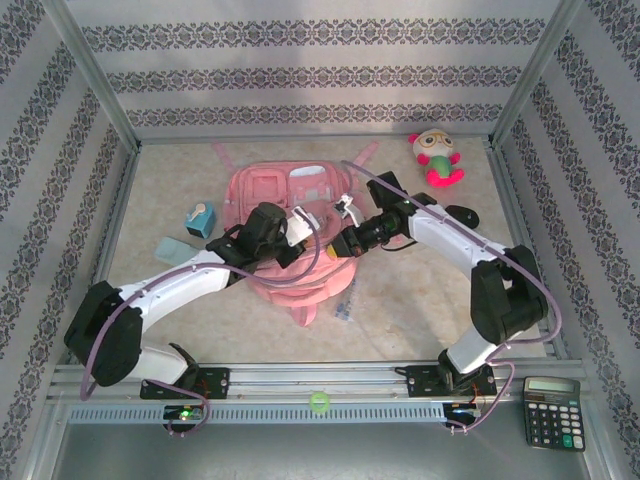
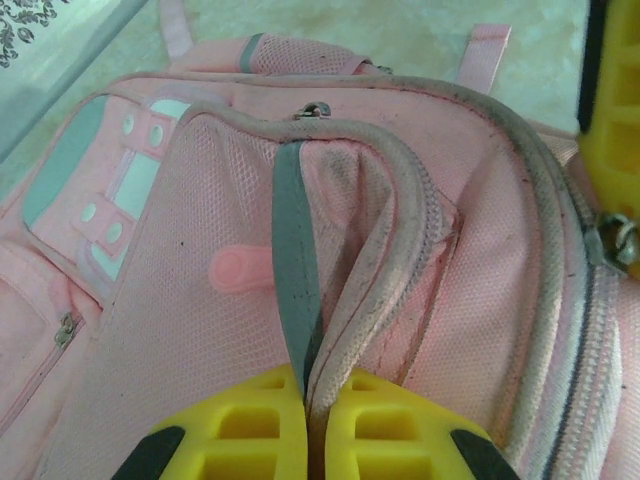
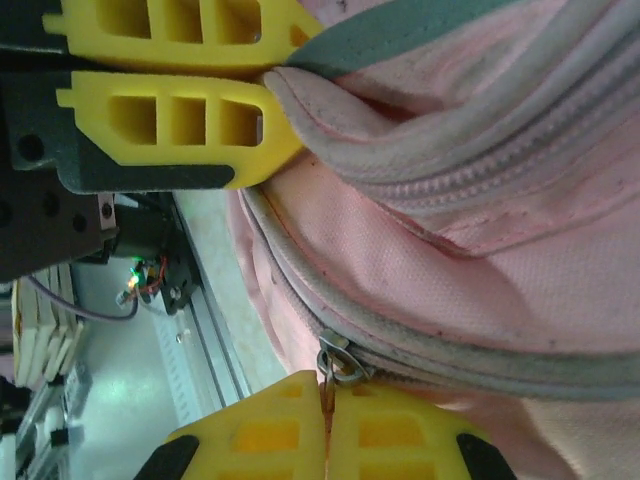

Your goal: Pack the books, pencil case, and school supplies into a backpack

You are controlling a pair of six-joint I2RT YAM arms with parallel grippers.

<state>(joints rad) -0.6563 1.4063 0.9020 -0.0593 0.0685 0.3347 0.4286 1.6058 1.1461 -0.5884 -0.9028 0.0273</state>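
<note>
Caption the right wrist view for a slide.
Right gripper pinches the zipper pull of the pink backpack; left gripper clamps its opening rim.

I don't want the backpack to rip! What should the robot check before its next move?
1. Left gripper shut on backpack edge: ok.
2. Right gripper shut on zipper pull: ok.
3. Grippers apart, not touching: ok.
4. Zipper open wide enough: cannot tell.
5. Teal piece and packet packed: not ok, both lie on the table.
</note>
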